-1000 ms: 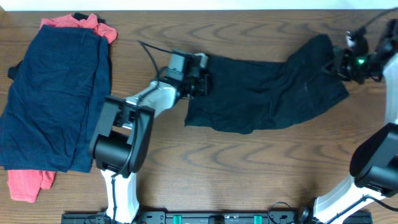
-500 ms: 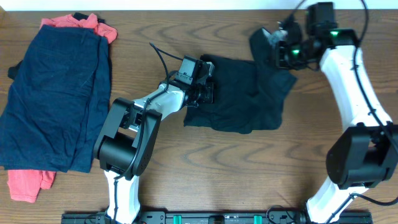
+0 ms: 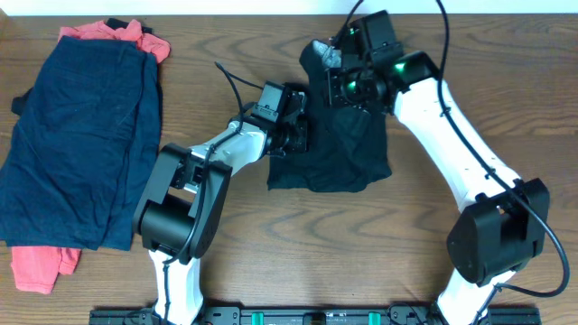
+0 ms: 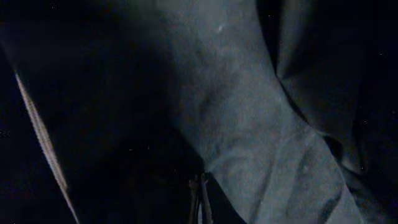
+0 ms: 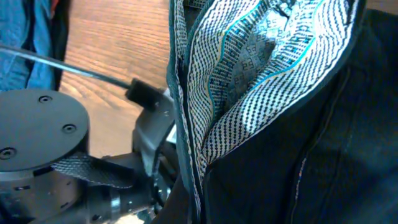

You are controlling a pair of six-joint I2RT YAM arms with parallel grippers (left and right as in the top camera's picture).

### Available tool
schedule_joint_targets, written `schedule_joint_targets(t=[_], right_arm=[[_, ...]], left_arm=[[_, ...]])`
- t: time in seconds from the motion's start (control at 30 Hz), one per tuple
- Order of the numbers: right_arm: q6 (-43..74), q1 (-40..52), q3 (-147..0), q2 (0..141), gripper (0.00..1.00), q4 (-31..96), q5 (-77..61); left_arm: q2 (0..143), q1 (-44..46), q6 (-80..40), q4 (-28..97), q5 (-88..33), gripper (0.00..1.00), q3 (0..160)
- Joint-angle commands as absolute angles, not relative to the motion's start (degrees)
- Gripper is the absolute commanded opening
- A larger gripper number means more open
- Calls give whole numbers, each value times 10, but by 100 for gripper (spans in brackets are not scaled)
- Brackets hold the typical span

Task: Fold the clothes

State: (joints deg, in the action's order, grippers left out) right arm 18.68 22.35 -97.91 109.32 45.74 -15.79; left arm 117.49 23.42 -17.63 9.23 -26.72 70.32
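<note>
Two pincers are closed on the black shorts (image 3: 348, 158) on the bench (image 3: 361, 262): the left edge is pinned down by the left pincer (image 3: 296, 126), and the other end is held raised by the right pincer (image 3: 336, 79) just beside it, farther back. With the two so near, a collision could be caused by a leftward pull, or the layers could be bunched. The navy shorts (image 3: 81, 135) are well apart, far left.

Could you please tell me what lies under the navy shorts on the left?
Coral-red fabric pokes out from under the navy shorts at their far edge and near-left corner; whatever lies between is covered.
</note>
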Motion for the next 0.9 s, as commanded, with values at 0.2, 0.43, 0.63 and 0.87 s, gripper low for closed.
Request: schedule_joint_targets(t=[0.2, 0.43, 0.63, 0.87], right_arm=[[212, 223, -985, 1091, 1, 454, -134], [219, 224, -980, 1100, 1, 454, -133], [218, 235, -976, 1117, 1, 461, -135], [205, 261, -975, 1137, 1, 474, -135]], left_arm=[[1104, 195, -187, 159, -260, 6, 695], [1053, 169, -192, 217, -238, 6, 695], [979, 115, -189, 261, -183, 6, 695], [920, 20, -178, 267, -179, 7, 695]])
